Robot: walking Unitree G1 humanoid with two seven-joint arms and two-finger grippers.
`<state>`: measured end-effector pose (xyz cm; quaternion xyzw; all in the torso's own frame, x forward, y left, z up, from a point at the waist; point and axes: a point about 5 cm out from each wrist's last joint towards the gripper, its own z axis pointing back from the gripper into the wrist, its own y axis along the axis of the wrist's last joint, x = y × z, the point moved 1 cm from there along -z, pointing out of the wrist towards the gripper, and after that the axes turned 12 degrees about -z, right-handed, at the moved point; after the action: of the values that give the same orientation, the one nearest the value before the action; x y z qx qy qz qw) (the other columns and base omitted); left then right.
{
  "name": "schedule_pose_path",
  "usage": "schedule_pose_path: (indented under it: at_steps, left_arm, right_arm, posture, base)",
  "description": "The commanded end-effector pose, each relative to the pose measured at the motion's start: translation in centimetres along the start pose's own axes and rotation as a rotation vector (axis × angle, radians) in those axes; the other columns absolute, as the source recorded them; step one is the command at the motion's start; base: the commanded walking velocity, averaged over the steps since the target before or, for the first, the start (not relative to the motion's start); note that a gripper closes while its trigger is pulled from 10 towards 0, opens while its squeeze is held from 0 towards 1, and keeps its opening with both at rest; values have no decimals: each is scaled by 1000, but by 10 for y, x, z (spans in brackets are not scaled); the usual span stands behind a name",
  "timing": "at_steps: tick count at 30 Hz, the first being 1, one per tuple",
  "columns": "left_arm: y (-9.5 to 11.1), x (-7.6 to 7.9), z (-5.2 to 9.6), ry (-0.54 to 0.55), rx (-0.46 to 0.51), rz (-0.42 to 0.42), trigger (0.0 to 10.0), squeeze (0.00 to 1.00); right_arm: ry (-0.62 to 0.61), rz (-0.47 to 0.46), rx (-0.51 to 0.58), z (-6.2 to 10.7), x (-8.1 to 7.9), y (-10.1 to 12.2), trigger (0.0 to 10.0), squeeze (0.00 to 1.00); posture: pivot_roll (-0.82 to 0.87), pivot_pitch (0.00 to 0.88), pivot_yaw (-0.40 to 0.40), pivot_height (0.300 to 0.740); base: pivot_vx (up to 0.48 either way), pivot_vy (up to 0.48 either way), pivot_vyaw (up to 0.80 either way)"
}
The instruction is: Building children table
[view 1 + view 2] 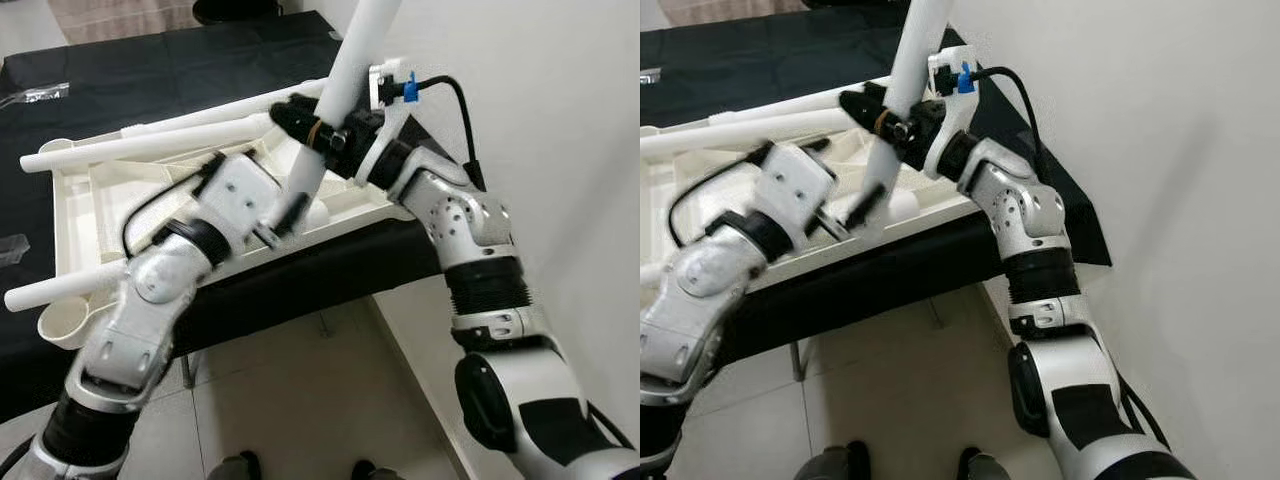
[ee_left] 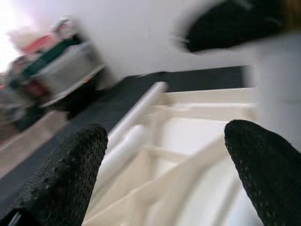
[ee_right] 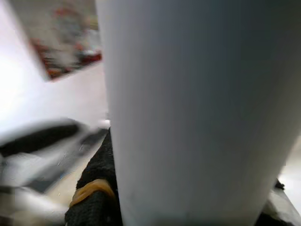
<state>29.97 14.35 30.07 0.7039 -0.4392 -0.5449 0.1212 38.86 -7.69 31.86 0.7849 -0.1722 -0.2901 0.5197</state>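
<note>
An upturned white table top (image 1: 100,195) lies on a black-covered table (image 1: 150,70). My right gripper (image 1: 312,125) is shut on a white table leg (image 1: 350,60), holding it steeply tilted above the top's near right corner; in the right wrist view the leg (image 3: 188,113) stands right before the black finger (image 3: 94,202). My left gripper (image 1: 285,215) is open beside the leg's lower end, blurred. In the left wrist view its fingers (image 2: 70,174) stand wide apart with nothing between them, over the top's ribbed underside (image 2: 188,141).
Three more white legs lie on the top: two across the far side and one (image 1: 60,285) at the near left by a round socket (image 1: 65,325). A white wall (image 1: 560,90) rises close on the right. Tiled floor (image 1: 300,400) lies below the table edge.
</note>
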Motion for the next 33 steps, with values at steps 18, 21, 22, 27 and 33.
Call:
schedule_pose_path:
  at_steps: [18,21,22,27,33]
  left_arm:
    - [-10,57,30,-33,-132,261,10000,0]
    - [-12,60,32,-42,-143,278,10000,0]
    - [-12,61,33,-42,-146,286,10000,0]
    - [-11,61,34,-17,-151,292,10000,0]
    - [-12,45,29,59,-156,308,10000,0]
  right_arm:
    - [-562,246,295,30,61,42,10000,0]
    - [-572,314,341,29,59,49,10000,0]
    - [-567,328,362,29,58,52,10000,0]
    - [-533,309,405,28,54,54,10000,0]
    - [-467,294,422,22,44,49,10000,0]
  posture:
    - [82,177,-37,740]
    - [82,177,-37,740]
    - [77,176,-38,740]
    - [78,175,-41,740]
    - [80,178,-44,740]
  base:
    - [0,0,0]
    - [0,0,0]
    - [0,0,0]
    - [0,0,0]
    - [108,0,0]
